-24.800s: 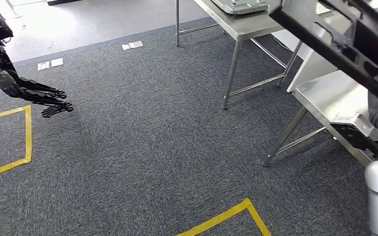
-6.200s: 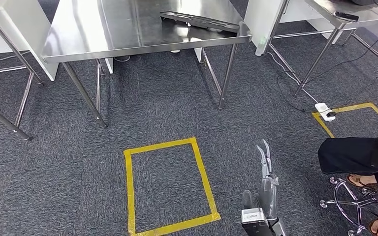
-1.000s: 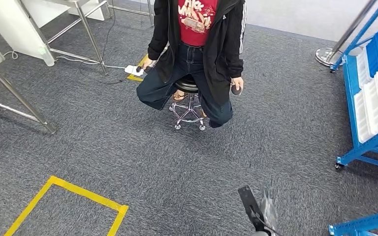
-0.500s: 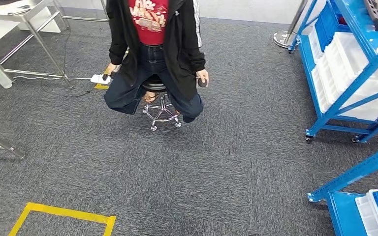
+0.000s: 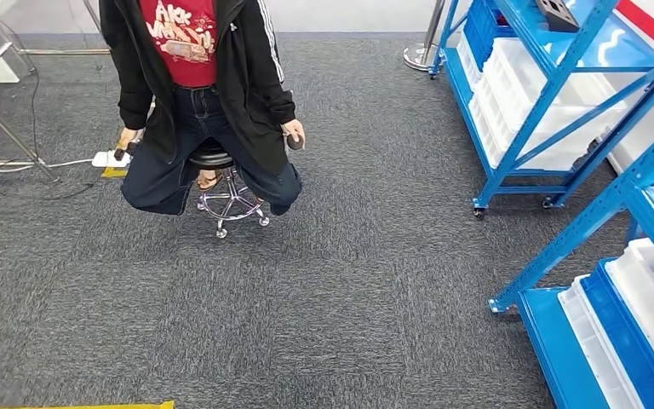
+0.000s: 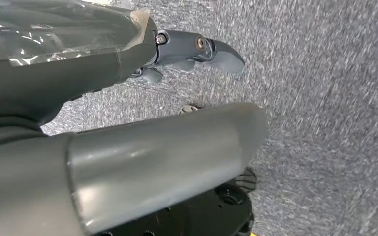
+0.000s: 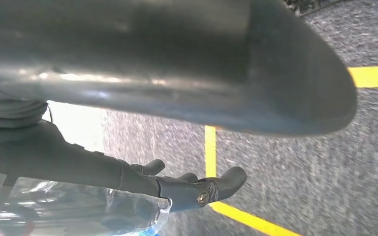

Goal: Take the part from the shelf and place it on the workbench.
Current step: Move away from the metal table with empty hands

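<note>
A dark grey blocky part (image 5: 558, 13) lies on the top level of a blue metal shelf rack (image 5: 553, 85) at the far right of the head view. Below it the rack holds white bins (image 5: 519, 111) and blue bins (image 5: 481, 30). My left hand (image 6: 152, 157) hangs over grey carpet, its dark fingers (image 6: 197, 49) apart from the thick thumb, with nothing in it. My right hand (image 7: 177, 73) hangs the same way, its fingers (image 7: 202, 189) loosely extended and holding nothing, above yellow floor tape (image 7: 209, 147).
A person (image 5: 196, 85) in a black jacket sits on a wheeled stool (image 5: 221, 200) at the upper left. A white power strip (image 5: 111, 158) and cable lie near a steel table leg (image 5: 8, 128). A second blue rack (image 5: 562, 247) with bins stands close at lower right.
The whole view has swung to the right: the person slid left in the picture and the blue racks came further in. My right hand has dropped out of the head view's bottom edge.
</note>
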Motion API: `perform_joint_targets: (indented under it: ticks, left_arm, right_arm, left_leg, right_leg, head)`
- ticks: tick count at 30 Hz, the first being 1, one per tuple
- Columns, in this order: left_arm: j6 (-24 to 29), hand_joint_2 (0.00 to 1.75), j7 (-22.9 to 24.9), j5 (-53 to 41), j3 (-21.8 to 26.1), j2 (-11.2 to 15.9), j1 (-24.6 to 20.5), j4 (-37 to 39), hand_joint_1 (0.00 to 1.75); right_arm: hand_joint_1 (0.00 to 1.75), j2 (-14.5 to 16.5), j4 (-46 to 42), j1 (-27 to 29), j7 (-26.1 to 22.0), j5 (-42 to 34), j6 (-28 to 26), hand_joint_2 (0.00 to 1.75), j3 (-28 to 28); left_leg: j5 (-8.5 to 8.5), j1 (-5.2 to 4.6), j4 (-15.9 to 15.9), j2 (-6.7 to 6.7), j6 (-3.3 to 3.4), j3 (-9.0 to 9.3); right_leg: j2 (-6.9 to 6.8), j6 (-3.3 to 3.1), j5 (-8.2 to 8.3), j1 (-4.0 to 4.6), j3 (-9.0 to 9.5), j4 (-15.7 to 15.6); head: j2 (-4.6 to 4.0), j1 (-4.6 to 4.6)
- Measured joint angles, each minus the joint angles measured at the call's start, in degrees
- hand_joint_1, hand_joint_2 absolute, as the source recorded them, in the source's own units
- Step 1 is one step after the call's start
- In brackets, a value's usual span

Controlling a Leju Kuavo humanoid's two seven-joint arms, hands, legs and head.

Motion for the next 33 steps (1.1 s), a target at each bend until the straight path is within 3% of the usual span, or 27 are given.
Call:
perform_joint_targets:
  ticks: [1,3,5,7,8,10,11,13,15,17,18,20,21,22,23,24,25,27,29,31,33]
  left_arm:
    - [0.0,0.0,-0.02,-0.02,-0.01,-0.03,-0.05,0.0,0.0]
    - [0.01,0.0,-0.07,-0.06,-0.02,-0.04,-0.08,0.0,0.0]
    - [0.04,0.0,-0.08,-0.14,-0.02,0.03,0.02,0.0,0.0]
    - [0.22,0.0,-0.08,-0.21,-0.02,0.07,0.08,0.0,0.0]
    - [0.31,0.0,-0.09,-0.22,-0.02,0.05,0.08,0.01,0.0]
    - [0.37,0.0,-0.13,-0.22,-0.02,-0.05,0.06,0.03,0.0]
    - [0.37,0.0,-0.19,-0.22,-0.02,-0.08,0.06,0.04,0.0]
    - [0.37,0.0,-0.36,-0.22,-0.02,-0.02,0.02,0.04,0.0]
    - [0.37,0.0,-0.48,-0.22,-0.02,0.04,-0.2,0.05,0.0]
    - [0.37,0.0,-0.5,-0.23,-0.03,0.07,-0.44,0.06,0.0]
    - [0.33,0.0,-0.49,-0.24,-0.04,0.07,-0.45,0.07,0.0]
    - [0.3,0.0,-0.45,-0.28,-0.04,0.08,-0.25,0.08,0.0]
    - [0.29,0.0,-0.43,-0.31,-0.04,0.09,-0.12,0.08,0.0]
    - [0.32,0.0,-0.39,-0.33,-0.04,0.09,-0.03,0.09,0.0]
    - [0.33,0.0,-0.37,-0.33,-0.04,0.09,0.02,0.09,0.0]
    - [0.33,0.0,-0.36,-0.32,-0.04,0.09,0.04,0.09,0.0]
    - [0.33,0.0,-0.36,-0.32,-0.04,0.09,0.04,0.09,0.0]
    - [0.28,0.0,-0.36,-0.31,-0.04,0.14,0.03,0.09,0.0]
    - [0.2,0.0,-0.36,-0.31,-0.04,0.2,0.02,0.1,0.0]
    - [0.17,0.0,-0.43,-0.31,-0.04,0.18,-0.06,0.11,0.0]
    - [0.19,0.0,-0.52,-0.32,-0.06,0.16,-0.13,0.11,0.0]
  right_arm:
    - [0.0,-0.02,0.03,0.12,0.0,0.0,-0.02,0.0,-0.06]
    - [0.0,-0.02,0.07,0.17,0.0,0.0,-0.04,0.0,-0.1]
    - [0.0,0.04,0.08,0.13,-0.01,-0.01,-0.05,0.0,-0.11]
    - [0.0,0.03,0.1,0.24,-0.07,-0.04,-0.07,0.0,-0.19]
    - [0.0,-0.01,0.11,0.33,-0.19,-0.06,-0.08,0.0,-0.26]
    - [0.0,-0.06,0.13,0.39,-0.57,-0.07,-0.12,0.0,-0.45]
    - [0.0,-0.04,0.13,0.29,-0.78,-0.07,-0.15,0.0,-0.53]
    - [0.0,0.04,0.13,0.12,-1.07,-0.07,-0.3,0.0,-0.67]
    - [0.0,0.07,0.15,0.19,-1.16,-0.07,-0.53,0.0,-0.86]
    - [0.0,0.05,0.2,0.34,-1.16,-0.07,-0.75,0.0,-1.03]
    - [0.0,0.03,0.21,0.32,-1.16,-0.06,-0.86,0.0,-1.08]
    - [0.0,0.04,0.21,0.22,-1.16,-0.04,-1.02,0.0,-1.11]
    - [0.0,0.08,0.22,0.16,-1.15,-0.02,-1.05,0.0,-1.15]
    - [0.0,0.1,0.23,0.18,-1.14,0.0,-1.06,0.0,-1.2]
    - [0.0,0.11,0.25,0.25,-1.12,0.02,-1.07,0.0,-1.27]
    - [0.0,0.1,0.26,0.31,-1.1,0.04,-1.07,0.0,-1.34]
    - [0.0,0.12,0.27,0.36,-1.08,0.04,-1.07,0.0,-1.4]
    - [0.0,0.2,0.28,0.27,-1.09,0.05,-1.07,0.0,-1.45]
    - [0.0,0.27,0.28,0.16,-1.14,0.07,-1.07,0.0,-1.46]
    - [0.0,0.28,0.29,0.28,-1.13,0.09,-1.1,0.0,-1.51]
    - [0.0,0.29,0.33,0.38,-1.03,0.08,-1.17,0.0,-1.57]
  left_leg:
    - [0.36,-0.07,-0.34,0.64,0.49,0.08]
    - [1.0,0.03,-0.98,2.1,1.43,0.11]
    - [1.12,-0.08,-1.04,3.7,1.73,-0.12]
    - [1.12,-0.14,-1.02,5.32,1.71,-0.3]
    - [1.09,-0.11,-1.01,6.07,1.65,-0.32]
    - [0.92,-0.1,-0.95,7.47,1.31,-0.09]
    - [0.71,-0.23,-0.86,8.12,0.94,0.06]
    - [0.4,-0.56,-0.75,9.23,0.14,0.38]
    - [0.24,-0.5,-0.84,10.15,-0.53,0.67]
    - [-0.89,-0.09,0.23,8.38,-1.26,0.45]
    - [-2.37,0.08,2.25,6.7,-1.5,-0.39]
    - [-6.45,0.22,9.58,3.77,-1.56,-3.84]
    - [-7.99,0.22,13.41,3.28,-1.5,-5.78]
    - [-8.42,0.22,15.82,3.09,-1.42,-7.12]
    - [-7.61,0.22,16.08,3.0,-1.3,-7.46]
    - [-5.68,0.23,13.96,2.82,-1.14,-6.64]
    - [-3.16,0.27,10.05,2.1,-0.94,-4.93]
    - [0.01,0.37,2.84,-0.49,-0.62,-1.73]
    - [0.42,0.12,0.49,-1.52,-0.35,-0.8]
    - [0.94,-0.22,-0.07,-0.02,0.39,-0.7]
    - [1.52,-0.2,-0.76,1.53,1.32,-0.59]
  right_leg:
    - [-0.47,0.23,-0.1,-0.01,-0.39,0.37]
    - [-2.91,0.18,-1.98,0.09,-2.31,3.87]
    - [-4.99,0.0,-5.49,0.01,-5.81,11.31]
    - [-5.43,0.53,-7.27,-0.21,-7.79,16.36]
    - [-5.68,1.06,-6.88,-0.35,-7.0,15.55]
    - [-7.51,2.11,-4.61,-0.7,-2.35,8.14]
    - [-8.87,2.23,-3.56,-0.63,0.0,4.21]
    - [-10.4,1.49,-2.54,-0.33,2.28,0.16]
    - [-9.37,0.33,-2.36,-0.12,2.05,0.01]
    - [-8.25,-0.6,-2.16,-0.51,2.06,-0.18]
    - [-7.69,-1.11,-2.02,-0.72,2.15,-0.29]
    - [-6.47,-1.82,-1.83,-0.58,1.94,-0.31]
    - [-5.75,-1.99,-1.78,-0.39,1.84,-0.29]
    - [-4.98,-2.03,-1.74,-0.23,1.81,-0.27]
    - [-4.23,-2.03,-1.74,-0.13,1.83,-0.23]
    - [-3.46,-2.01,-1.73,-0.09,1.91,-0.18]
    - [-2.67,-1.99,-1.72,-0.08,2.0,-0.11]
    - [-1.28,-1.77,-1.64,0.08,1.96,0.1]
    - [-0.07,-1.19,-1.32,0.16,1.42,0.11]
    - [0.42,-0.45,-1.09,0.04,0.51,0.25]
    - [-1.83,-0.38,-2.5,0.12,-1.31,3.13]
  head:
    - [0.0,0.01]
    - [0.0,0.18]
    - [0.0,0.32]
    - [0.0,0.32]
    - [0.0,0.33]
    - [0.0,0.34]
    - [0.0,0.39]
    - [0.0,0.31]
    - [0.0,0.16]
    - [0.0,0.04]
    - [0.0,0.0]
    - [0.0,-0.11]
    - [0.0,-0.11]
    - [0.0,-0.12]
    - [0.0,-0.12]
    - [0.0,-0.12]
    - [0.0,-0.12]
    - [0.0,-0.1]
    - [0.0,-0.07]
    - [0.0,-0.08]
    - [0.0,0.03]
